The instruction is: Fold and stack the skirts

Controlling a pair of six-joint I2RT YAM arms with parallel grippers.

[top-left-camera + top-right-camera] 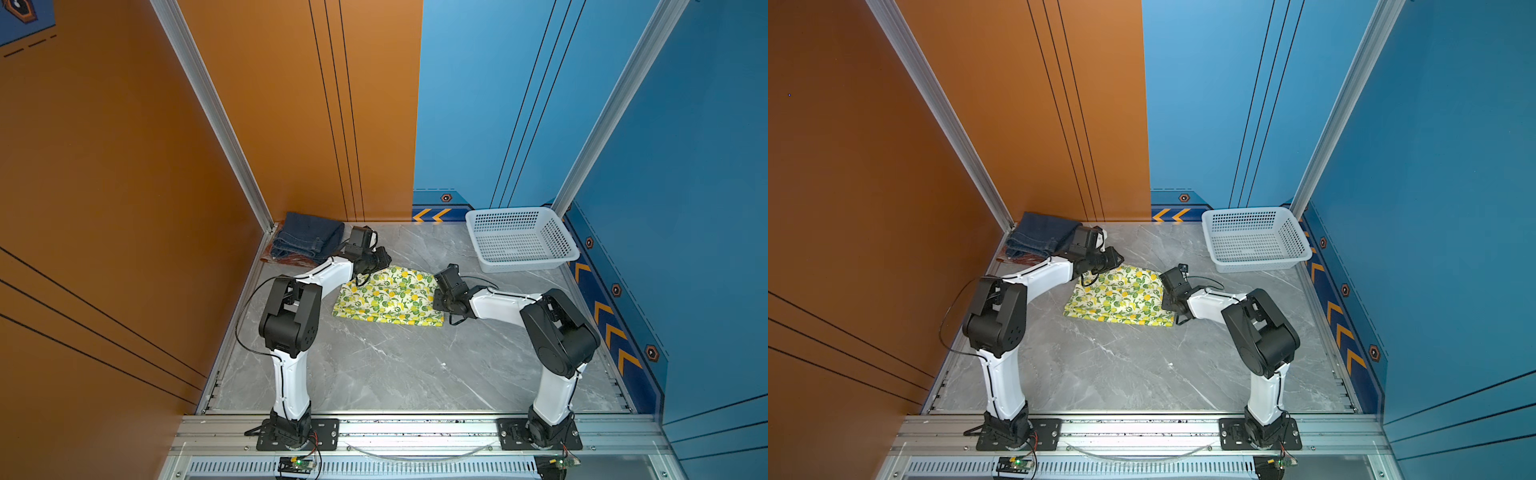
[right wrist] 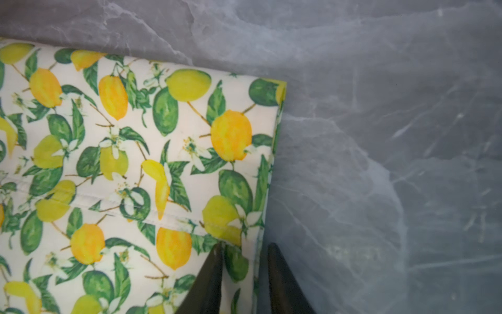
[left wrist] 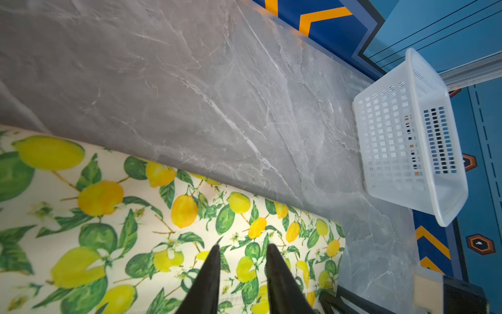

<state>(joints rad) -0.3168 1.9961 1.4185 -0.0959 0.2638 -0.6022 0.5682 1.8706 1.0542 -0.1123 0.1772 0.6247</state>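
Lemon-print skirt [image 1: 390, 299] lying flat at the middle of the desk [image 1: 395, 365].
The left gripper [image 3: 243, 246] is seen over its 10 o'clock corner, the right gripper [image 2: 244, 244] at its 3 o'clock edge; both are slightly parted. The denim skirt [image 1: 307, 237] is stacked on the plaid skirt [image 1: 286, 261] at 11 o'clock; the basket [image 1: 532, 262] stands at 1 o'clock.

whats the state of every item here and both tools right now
lemon skirt: folded, lying flat
denim skirt: folded, on the plaid skirt, back left corner
plaid skirt: mostly hidden under the denim skirt, only an edge shows
basket: upright, empty
left tool: jaws apart over the lemon skirt, holding nothing
right tool: jaws apart at the lemon skirt's edge, holding nothing
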